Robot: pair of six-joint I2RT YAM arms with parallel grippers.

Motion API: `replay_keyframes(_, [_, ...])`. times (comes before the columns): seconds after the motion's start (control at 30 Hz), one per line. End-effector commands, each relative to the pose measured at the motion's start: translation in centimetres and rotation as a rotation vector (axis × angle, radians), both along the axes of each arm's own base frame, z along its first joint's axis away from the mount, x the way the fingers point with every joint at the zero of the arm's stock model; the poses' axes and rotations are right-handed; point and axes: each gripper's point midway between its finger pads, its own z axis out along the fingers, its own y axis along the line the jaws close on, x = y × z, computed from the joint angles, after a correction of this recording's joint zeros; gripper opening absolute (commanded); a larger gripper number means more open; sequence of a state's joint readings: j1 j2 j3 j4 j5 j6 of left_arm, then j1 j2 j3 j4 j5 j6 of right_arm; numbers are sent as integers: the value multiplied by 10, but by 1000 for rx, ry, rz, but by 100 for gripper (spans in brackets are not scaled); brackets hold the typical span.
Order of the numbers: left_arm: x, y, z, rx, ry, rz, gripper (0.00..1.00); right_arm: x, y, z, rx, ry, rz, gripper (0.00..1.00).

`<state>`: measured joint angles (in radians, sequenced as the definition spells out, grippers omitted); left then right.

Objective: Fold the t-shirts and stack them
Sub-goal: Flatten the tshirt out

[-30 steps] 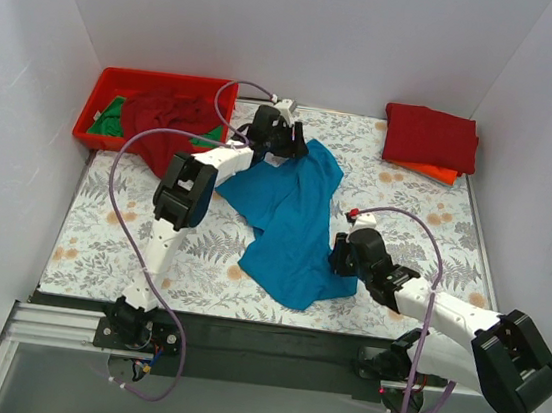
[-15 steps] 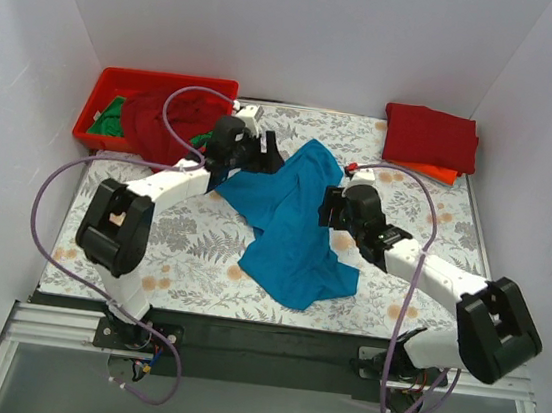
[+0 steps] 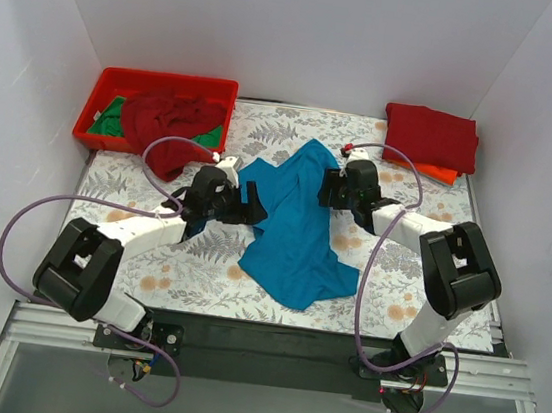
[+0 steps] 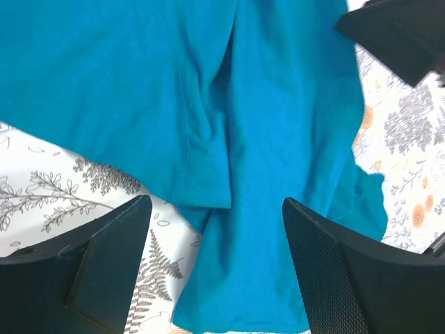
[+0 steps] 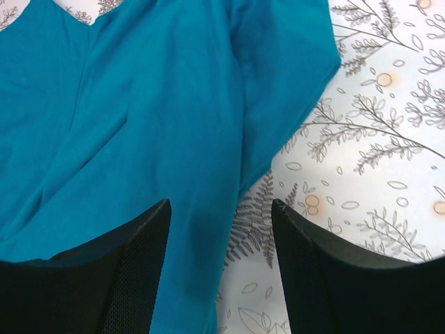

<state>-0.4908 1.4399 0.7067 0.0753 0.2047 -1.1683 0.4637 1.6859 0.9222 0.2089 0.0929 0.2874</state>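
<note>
1. Teal-blue t-shirt [image 3: 294, 224] lies rumpled and unfolded on the leaf-patterned worktop [image 3: 113, 217], between the two claws.
2. Left claw [image 3: 246, 203] hangs released over the shirt's left edge. Its wrist view shows the fingers spread wide with nothing between them, and blue fabric [image 4: 278, 104] and a folded seam beneath.
3. Right claw [image 3: 331, 188] is also released, above the shirt's upper right side. In its wrist view the shirt [image 5: 139, 104] spreads below and to the left of the claw [image 5: 220, 205], with bare worktop to the right.
4. Beyond the left claw, a red bin [image 3: 105, 85] holds a dark red shirt [image 3: 171, 118] and a green cloth [image 3: 116, 116].
5. Beyond the right claw, a folded red shirt [image 3: 431, 135] rests on an orange one [image 3: 436, 173].
</note>
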Motion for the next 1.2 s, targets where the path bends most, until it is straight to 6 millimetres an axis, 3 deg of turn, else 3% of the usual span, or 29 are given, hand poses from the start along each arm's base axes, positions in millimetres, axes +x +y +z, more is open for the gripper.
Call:
replay_keyframes(0.0, [4,-4,16,-42,-44,5,76,23,13,21,35,-76,36,66])
replay_keyframes(0.2, [1,-18,-7,-72,37,-46,76,39,14,14,28,-69,42,59])
replay_keyframes(0.43, [6,-26,-26,-83,73,-60,75,43,13,-2,15,-39,65,45])
replay_keyframes(0.5, [6,-29,-30,-96,83,-69,68,43,11,-5,10,-35,62,41])
replay_keyframes(0.57, [8,-35,-29,-123,74,-89,57,42,9,-5,5,-37,65,27])
replay_keyframes(0.6, [11,-37,-26,-134,62,-88,46,41,9,-4,4,-38,66,19])
replay_keyframes(0.63, [13,-38,-26,-139,62,-88,38,38,7,-6,3,-33,65,3])
replay_keyframes(0.67, [16,-38,-26,-141,62,-88,30,37,6,-1,5,-42,66,1])
replay_keyframes(0.7, [21,-39,-26,-140,57,-81,14,35,6,1,6,-45,66,1])
replay_keyframes(0.77, [29,-36,-26,-144,51,-67,1,27,1,7,10,-52,62,1])
replay_keyframes(0.93, [66,-25,-16,-144,-2,-25,0,4,-10,19,19,-69,49,1])
replay_keyframes(0.97, [73,-22,-15,-141,-11,-17,0,0,-11,30,30,-89,47,1])
replay_keyframes(1.0, [79,-20,-13,-135,-18,-5,0,-9,-14,27,29,-78,45,1])
replay_keyframes(1.03, [89,-14,-16,-128,-19,13,0,-13,-16,29,36,-79,37,1])
replay_keyframes(1.07, [103,-14,-5,-128,-54,15,0,-17,-17,41,50,-103,34,1])
replay_keyframes(1.1, [114,-9,-3,-121,-58,32,0,-26,-20,36,47,-90,32,1])
replay_keyframes(1.13, [120,-8,-11,-113,-39,30,0,-29,-19,47,60,-113,28,1])
replay_keyframes(1.17, [137,-11,5,-122,-83,23,0,-31,-20,49,60,-118,27,1])
